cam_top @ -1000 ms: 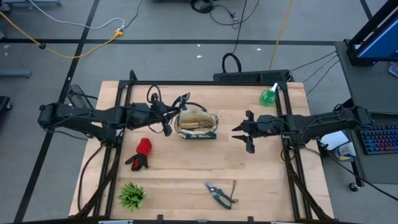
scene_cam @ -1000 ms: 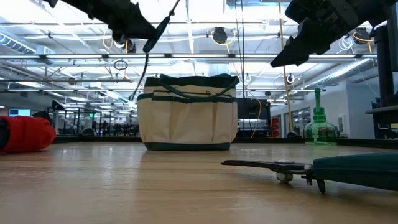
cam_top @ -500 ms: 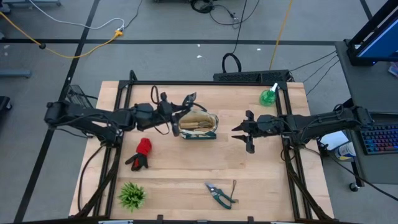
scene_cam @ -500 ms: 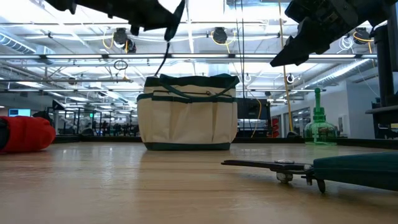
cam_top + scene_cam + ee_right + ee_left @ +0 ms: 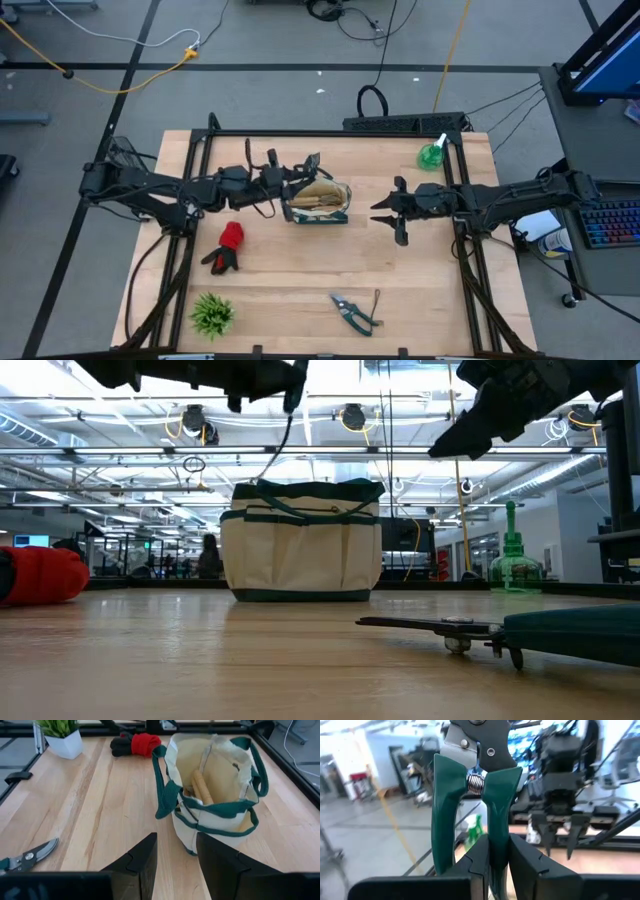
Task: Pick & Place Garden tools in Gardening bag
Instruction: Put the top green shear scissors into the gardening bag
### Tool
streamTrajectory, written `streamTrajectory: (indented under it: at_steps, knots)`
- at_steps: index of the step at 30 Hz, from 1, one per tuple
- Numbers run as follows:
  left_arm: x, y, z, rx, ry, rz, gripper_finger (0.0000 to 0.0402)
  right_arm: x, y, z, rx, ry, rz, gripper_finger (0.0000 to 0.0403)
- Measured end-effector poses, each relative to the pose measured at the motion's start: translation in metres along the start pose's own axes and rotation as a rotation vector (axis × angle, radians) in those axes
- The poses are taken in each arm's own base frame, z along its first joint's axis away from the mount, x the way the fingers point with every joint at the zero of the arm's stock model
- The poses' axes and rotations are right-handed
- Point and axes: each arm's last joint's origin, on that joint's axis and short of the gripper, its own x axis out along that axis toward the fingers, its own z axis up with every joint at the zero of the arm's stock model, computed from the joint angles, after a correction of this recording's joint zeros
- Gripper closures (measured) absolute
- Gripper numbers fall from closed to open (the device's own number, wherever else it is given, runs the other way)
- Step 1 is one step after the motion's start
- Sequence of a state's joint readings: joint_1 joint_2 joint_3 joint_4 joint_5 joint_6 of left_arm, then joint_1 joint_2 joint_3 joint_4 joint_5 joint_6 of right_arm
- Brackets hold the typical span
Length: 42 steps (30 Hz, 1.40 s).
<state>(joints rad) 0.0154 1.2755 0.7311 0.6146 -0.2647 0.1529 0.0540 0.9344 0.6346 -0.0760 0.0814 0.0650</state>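
Gripping green-handled pruners (image 5: 470, 805) above the cream bag (image 5: 317, 200) at table centre, the left gripper (image 5: 283, 185) is clamped while the right gripper (image 5: 385, 212) hangs open beside it.

I worked in a big open robotics lab or industrial hall. Beyond my wooden table (image 5: 300, 255), the low view showed a high ceiling with exposed pipes and trusses (image 5: 330, 452), hanging lamps (image 5: 351, 416) and long rows of workstations far back, where a person (image 5: 209, 553) stood. From above, the grey floor (image 5: 250, 90) carried yellow and black cables (image 5: 150, 60), a large black mesh-like object stood at the table's far edge, and a desk with a keyboard (image 5: 610, 222) stood beside my right arm.
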Motion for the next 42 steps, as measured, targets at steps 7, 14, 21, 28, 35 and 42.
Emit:
streamTrajectory:
  at_steps: [7, 14, 21, 28, 35, 42]
  knots:
    - [0.004, 0.004, -0.003, -0.004, -0.018, -0.06, 0.035, 0.0, 0.0, 0.002, 0.0, -0.025, 0.002, 0.0273]
    - [0.016, 0.003, -0.029, 0.02, 0.105, -0.06, 0.035, 0.0, 0.0, 0.005, 0.002, -0.053, 0.003, 0.0273]
    - [0.028, -0.004, -0.062, 0.024, 0.251, -0.066, 0.035, 0.0, 0.0, 0.005, 0.002, -0.049, 0.003, 0.0273]
    - [0.021, -0.005, -0.083, 0.016, 0.464, -0.082, 0.035, 0.0, 0.0, 0.005, 0.002, -0.049, 0.003, 0.0273]
    - [0.011, -0.003, -0.1, -0.013, 0.669, -0.07, 0.035, 0.0, 0.0, 0.005, 0.002, -0.049, 0.003, 0.0273]
    - [0.007, 0.008, -0.108, -0.052, 0.77, -0.101, 0.035, 0.0, 0.0, 0.005, 0.002, -0.049, 0.003, 0.0273]
